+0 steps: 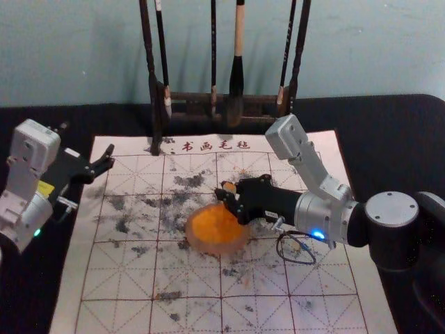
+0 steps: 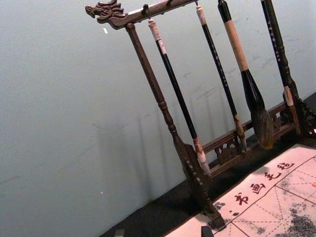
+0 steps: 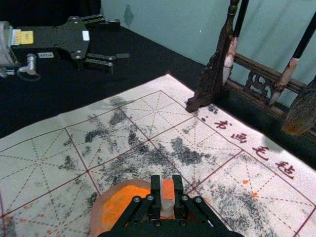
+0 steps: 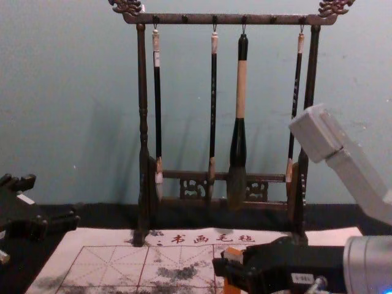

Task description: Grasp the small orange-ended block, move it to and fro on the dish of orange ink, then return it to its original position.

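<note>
My right gripper (image 1: 227, 195) reaches in from the right and is shut on the small block (image 1: 229, 187) at the far rim of the dish of orange ink (image 1: 206, 243). In the right wrist view the block (image 3: 167, 189), orange above and pale below, stands pinched between the fingers of the right gripper (image 3: 167, 195), beside the dish (image 3: 97, 217). The chest view has orange on the block (image 4: 233, 252) above and below the fingers. Whether it touches the dish I cannot tell. My left gripper (image 1: 106, 158) idles open at the left; its tips edge into the left wrist view (image 2: 163, 232).
A dark wooden rack (image 4: 147, 184) with hanging brushes, one of them large (image 4: 239, 135), stands behind the felt mat. The ink-stained white mat (image 1: 118, 278) lies on a black table covering (image 1: 389, 139), with the wall behind.
</note>
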